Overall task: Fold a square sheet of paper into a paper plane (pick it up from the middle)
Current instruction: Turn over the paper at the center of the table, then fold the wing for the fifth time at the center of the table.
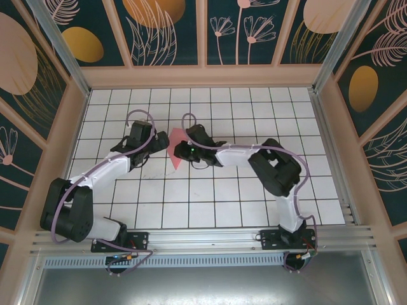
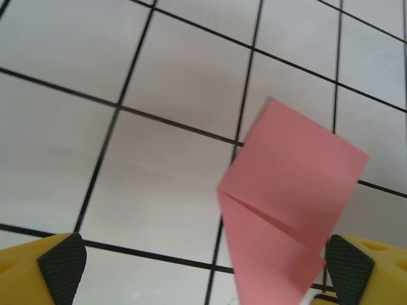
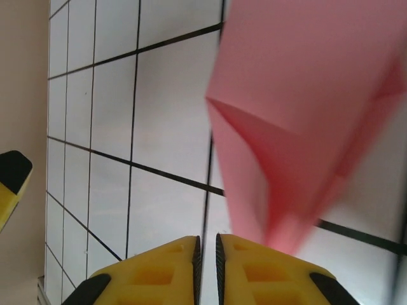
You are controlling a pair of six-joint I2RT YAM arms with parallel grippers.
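The square sheet of paper (image 1: pixel 175 154) is a folded salmon-pink shape with a diagonal crease, lying between the two grippers at the table's middle. In the left wrist view the paper (image 2: pixel 292 184) sits between the wide-apart pads of my left gripper (image 2: pixel 205 265), close to the right pad (image 2: pixel 348 267) and touched by neither. My left gripper (image 1: pixel 154 142) is open. My right gripper (image 3: pixel 206 254) has its jaws almost together with nothing between them. The blurred pink paper (image 3: pixel 305 121) hangs just beside and above its right finger. From above, the right gripper (image 1: pixel 186 149) sits at the paper's right edge.
The floor is a white tiled surface (image 1: pixel 216 210) with black grid lines, walled by dark patterned panels in pale wooden frames (image 1: pixel 203 75). An aluminium rail (image 1: pixel 210 240) runs along the near edge by the arm bases. One of the left gripper's yellow fingers (image 3: pixel 11 181) shows at the left edge of the right wrist view.
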